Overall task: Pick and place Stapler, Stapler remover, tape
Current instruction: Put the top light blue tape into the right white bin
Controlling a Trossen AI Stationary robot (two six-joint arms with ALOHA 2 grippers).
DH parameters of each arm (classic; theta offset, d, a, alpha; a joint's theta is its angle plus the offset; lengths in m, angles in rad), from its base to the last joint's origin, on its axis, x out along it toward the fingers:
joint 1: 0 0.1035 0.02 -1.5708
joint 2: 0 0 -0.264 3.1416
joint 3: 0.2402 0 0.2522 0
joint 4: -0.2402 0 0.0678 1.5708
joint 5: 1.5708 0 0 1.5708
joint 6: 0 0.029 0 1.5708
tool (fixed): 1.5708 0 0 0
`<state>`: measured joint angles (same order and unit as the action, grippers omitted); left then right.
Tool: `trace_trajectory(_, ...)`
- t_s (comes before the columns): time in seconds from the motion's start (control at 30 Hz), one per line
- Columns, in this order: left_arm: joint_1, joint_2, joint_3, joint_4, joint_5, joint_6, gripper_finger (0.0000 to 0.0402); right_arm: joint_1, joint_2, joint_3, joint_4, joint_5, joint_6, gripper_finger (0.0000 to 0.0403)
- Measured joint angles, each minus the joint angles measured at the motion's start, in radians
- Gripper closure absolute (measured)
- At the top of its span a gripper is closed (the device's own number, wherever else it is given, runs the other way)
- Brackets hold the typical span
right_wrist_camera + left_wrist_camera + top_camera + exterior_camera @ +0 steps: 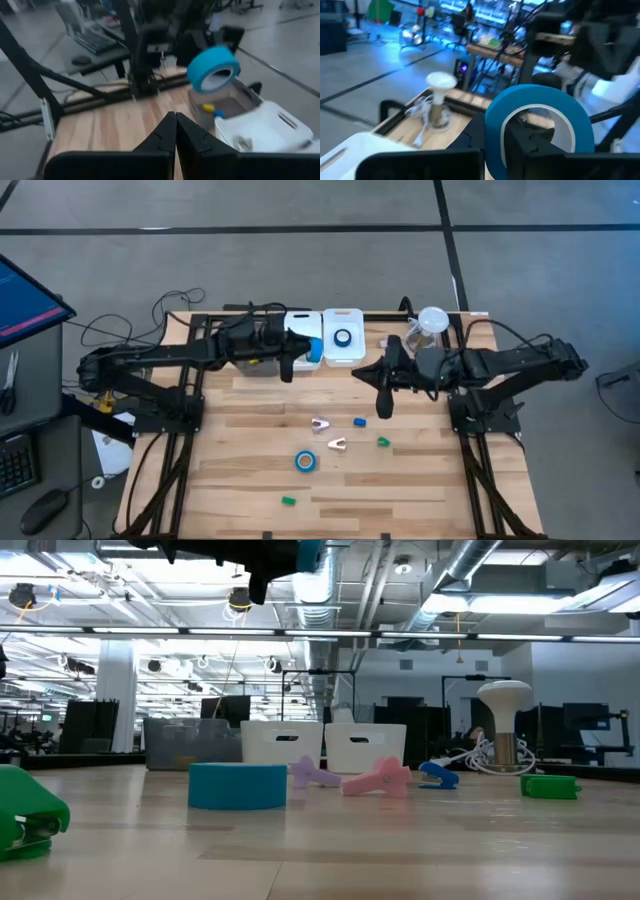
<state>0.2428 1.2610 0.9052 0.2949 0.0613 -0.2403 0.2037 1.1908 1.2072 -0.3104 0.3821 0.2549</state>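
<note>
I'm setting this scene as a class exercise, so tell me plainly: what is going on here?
The left claw holds a blue tape roll in the air above the white bins at the back of the table. One bin already holds a tape roll. The right claw hangs shut and empty over mid-table. Another tape roll, two pale pincer-shaped tools and small coloured blocks lie on the wood.

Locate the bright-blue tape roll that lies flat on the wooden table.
In the high view, the bright-blue tape roll lies near the table's middle, toward the front edge, with the pale staple remover just beside it on the right arm's side.
</note>
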Motion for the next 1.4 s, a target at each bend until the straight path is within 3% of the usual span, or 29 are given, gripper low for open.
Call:
trace_trajectory(0.17,-0.003,-0.001,0.000,0.051,0.025,-0.031,0.0383,-0.057,0.013,0.000,0.057,-0.142,-0.014,0.0403)
trace_trajectory(0.33,0.001,-0.002,0.000,0.089,0.048,-0.070,0.0383,-0.090,0.075,-0.001,0.082,-0.154,0.007,0.0392)
trace_trajectory(0.7,0.001,-0.002,0.001,0.097,0.049,-0.101,0.0383,-0.129,0.182,0.000,0.260,-0.204,0.076,0.0239)
trace_trajectory(0.87,0.001,-0.002,0.002,0.098,0.049,-0.101,0.0383,-0.135,0.188,-0.001,0.348,-0.202,0.076,0.0194)
trace_trajectory(1.07,0.001,-0.002,0.002,0.098,0.049,-0.101,0.0383,-0.167,0.188,0.000,0.405,-0.259,0.075,0.0191)
trace_trajectory(1.4,0.001,-0.007,0.004,0.104,0.054,-0.112,0.0384,-0.214,0.219,0.000,0.472,-0.352,0.088,0.0232)
